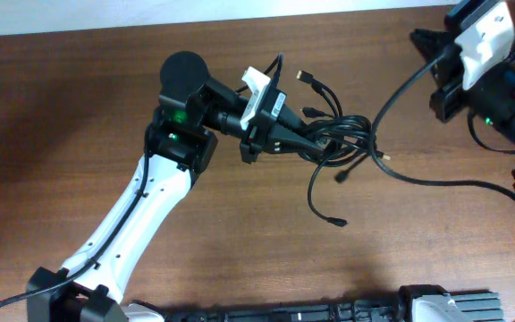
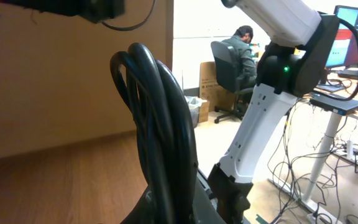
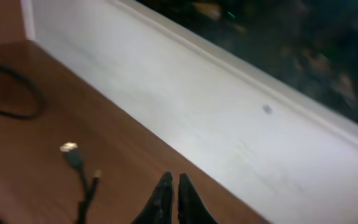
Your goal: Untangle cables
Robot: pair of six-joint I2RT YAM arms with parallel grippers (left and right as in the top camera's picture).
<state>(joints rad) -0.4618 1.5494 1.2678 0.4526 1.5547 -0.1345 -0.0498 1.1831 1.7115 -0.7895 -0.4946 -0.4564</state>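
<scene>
**Wooden tabletop with two arms and one knotted cable bundle**

Brown wood-grain table (image 1: 79, 107) fills the overhead view. The left arm (image 1: 141, 210), white with a black wrist, reaches from the lower left edge to the middle. There the left gripper (image 1: 316, 146) is buried in the cables (image 1: 342, 134). Its fingers meet on several strands, which stand as a tight loop right in front of the left wrist camera. The right arm (image 1: 508, 98) sits at the upper right corner, well apart from the bundle. The right gripper (image 3: 174, 190) hangs above the wood, fingertips pressed almost together, with nothing visible between them. The cables form one tangled knot right of centre, with loose ends trailing up and down from it. A small plug (image 3: 71, 150) on the bundle sticks up in the air.
</scene>
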